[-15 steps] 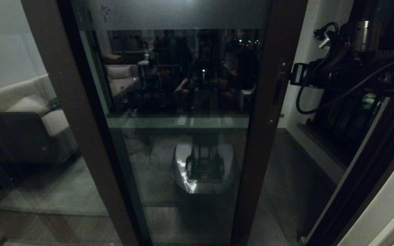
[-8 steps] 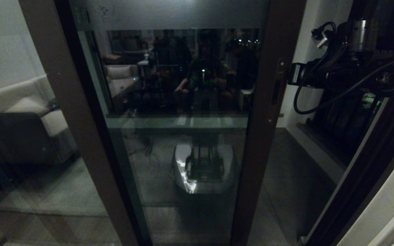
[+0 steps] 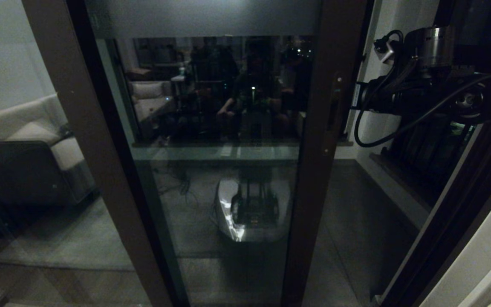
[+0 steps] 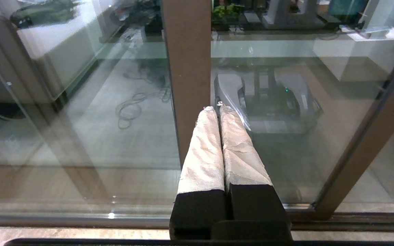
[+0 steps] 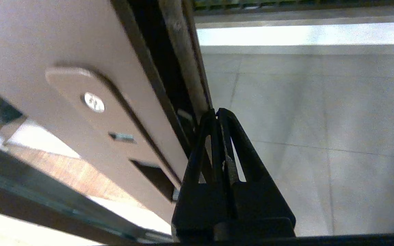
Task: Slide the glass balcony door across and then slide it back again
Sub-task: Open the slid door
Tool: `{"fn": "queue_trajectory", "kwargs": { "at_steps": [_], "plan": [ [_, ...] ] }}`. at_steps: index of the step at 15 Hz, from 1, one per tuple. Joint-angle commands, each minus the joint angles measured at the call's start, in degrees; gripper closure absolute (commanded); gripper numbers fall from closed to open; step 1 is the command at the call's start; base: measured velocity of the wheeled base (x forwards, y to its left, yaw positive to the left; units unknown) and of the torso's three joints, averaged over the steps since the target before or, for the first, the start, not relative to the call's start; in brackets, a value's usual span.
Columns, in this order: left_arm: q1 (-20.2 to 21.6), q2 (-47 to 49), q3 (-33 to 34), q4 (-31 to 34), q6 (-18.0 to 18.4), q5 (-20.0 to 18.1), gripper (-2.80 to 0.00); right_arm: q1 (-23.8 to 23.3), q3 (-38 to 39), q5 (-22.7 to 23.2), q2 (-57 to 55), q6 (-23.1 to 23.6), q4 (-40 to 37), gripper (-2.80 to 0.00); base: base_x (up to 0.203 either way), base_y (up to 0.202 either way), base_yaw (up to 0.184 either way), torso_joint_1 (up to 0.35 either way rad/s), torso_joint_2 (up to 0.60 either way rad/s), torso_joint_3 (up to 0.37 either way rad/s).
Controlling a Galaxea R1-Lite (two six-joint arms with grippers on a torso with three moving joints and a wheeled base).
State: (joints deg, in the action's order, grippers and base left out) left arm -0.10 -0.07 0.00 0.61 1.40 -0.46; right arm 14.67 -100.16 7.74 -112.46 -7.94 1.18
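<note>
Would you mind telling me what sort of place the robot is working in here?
Most likely a home, at the threshold between a living room and a balcony. The glass balcony door in its brown frame opens onto a tiled floor, and a pale sofa shows at the left.

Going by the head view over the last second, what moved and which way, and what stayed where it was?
The glass balcony door has slid toward the robot's left: its handle stile shifted leftward, widening the gap beside the white wall. The right gripper, jaws shut, went left with it, its tip against the stile's edge. Nothing was grasped or released. The left gripper is parked, jaws shut; the handle-less panel stayed put.
</note>
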Motion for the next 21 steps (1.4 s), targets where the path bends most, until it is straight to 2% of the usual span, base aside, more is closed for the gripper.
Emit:
{"fn": "queue_trajectory", "kwargs": {
  "at_steps": [1, 12, 17, 21],
  "plan": [
    [0.0, 0.0, 0.0, 0.0, 0.0, 0.0, 0.00, 1.3, -0.1, 0.0, -0.7, -0.1, 0.0, 0.00, 0.000, 0.000, 0.000, 0.000, 0.00, 0.000],
    [0.0, 0.0, 0.0, 0.0, 0.0, 0.0, 0.00, 3.6, -2.1, -1.9, -2.5, 0.0, 0.0, 0.00, 0.000, 0.000, 0.000, 0.000, 0.00, 0.000],
    [0.0, 0.0, 0.0, 0.0, 0.0, 0.0, 0.00, 5.6, -6.1, -2.3, -5.5, -0.1, 0.0, 0.00, 0.000, 0.000, 0.000, 0.000, 0.00, 0.000],
    [0.1, 0.0, 0.0, 0.0, 0.0, 0.0, 0.00, 7.3, -6.8, -4.7, -6.4, 0.1, 0.0, 0.00, 0.000, 0.000, 0.000, 0.000, 0.00, 0.000]
  ]
}}
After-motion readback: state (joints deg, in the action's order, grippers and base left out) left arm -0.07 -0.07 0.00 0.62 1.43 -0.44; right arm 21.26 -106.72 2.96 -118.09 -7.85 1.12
